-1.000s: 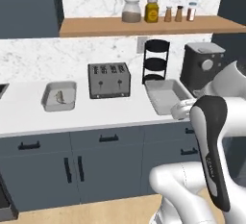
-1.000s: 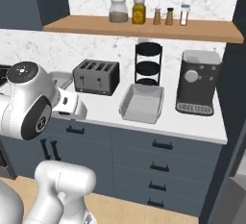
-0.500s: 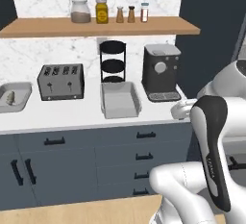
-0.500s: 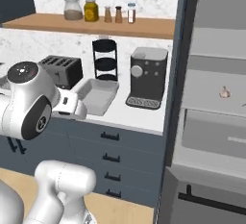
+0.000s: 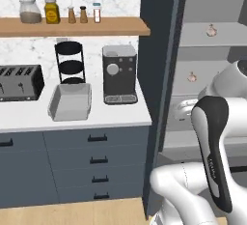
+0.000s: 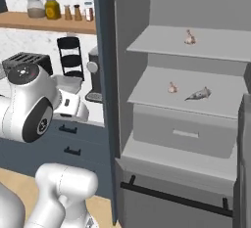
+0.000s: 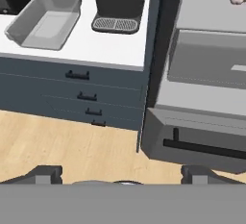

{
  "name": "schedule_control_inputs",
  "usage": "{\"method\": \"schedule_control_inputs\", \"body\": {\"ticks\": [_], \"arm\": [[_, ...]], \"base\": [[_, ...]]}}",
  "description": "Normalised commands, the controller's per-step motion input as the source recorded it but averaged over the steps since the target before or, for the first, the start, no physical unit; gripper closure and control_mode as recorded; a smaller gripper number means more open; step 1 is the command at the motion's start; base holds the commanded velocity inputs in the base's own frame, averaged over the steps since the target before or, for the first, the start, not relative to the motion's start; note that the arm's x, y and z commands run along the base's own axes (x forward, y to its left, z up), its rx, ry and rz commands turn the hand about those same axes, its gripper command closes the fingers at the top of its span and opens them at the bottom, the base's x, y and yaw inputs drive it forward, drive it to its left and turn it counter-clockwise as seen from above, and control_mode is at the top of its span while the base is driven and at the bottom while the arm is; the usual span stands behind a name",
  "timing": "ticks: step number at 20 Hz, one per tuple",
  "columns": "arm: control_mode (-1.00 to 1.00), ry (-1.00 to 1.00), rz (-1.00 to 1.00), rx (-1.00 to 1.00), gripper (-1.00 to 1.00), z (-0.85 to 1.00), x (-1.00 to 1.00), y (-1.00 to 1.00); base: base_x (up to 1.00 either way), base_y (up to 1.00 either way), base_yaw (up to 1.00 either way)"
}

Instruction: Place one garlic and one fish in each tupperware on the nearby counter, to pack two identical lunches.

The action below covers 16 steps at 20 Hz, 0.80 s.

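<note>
Hand view: your gripper (image 7: 120,172) is spread wide and empty, high over the wood floor, with the food up and to the right.
Your gripper fingertips (image 7: 45,174) sit far apart with nothing between them. The open fridge lies ahead-right; one garlic (image 6: 172,88) and a fish (image 6: 198,94) share the middle shelf (image 6: 162,100), garlic left of fish, apart, and the fish's long axis runs roughly across the shelf, tail to the left. A second garlic (image 6: 189,37) sits on the upper shelf. Bulbs are smooth, rounded and pointed; the fish is slender and tapered. The tupperware (image 5: 70,102), a matte grey rimmed tray, looks empty on the white surface (image 5: 96,118), left of the fridge beside the coffee machine (image 5: 119,74).
</note>
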Motion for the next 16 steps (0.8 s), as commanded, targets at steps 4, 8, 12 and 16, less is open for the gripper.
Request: {"method": "schedule_control_inputs", "body": {"ticks": [4,8,12,16], "arm": [[1.0,0.0,0.0,0.0,-1.0,0.0,0.0,0.0],[1.0,0.0,0.0,0.0,-1.0,0.0,0.0,0.0],[1.0,0.0,0.0,0.0,-1.0,0.0,0.0,0.0],[1.0,0.0,0.0,0.0,-1.0,0.0,0.0,0.0]], "base": [[0.0,-0.83,0.02],[0.12,-0.62,0.0],[0.27,-0.38,0.0],[0.29,-0.42,0.0]]}}
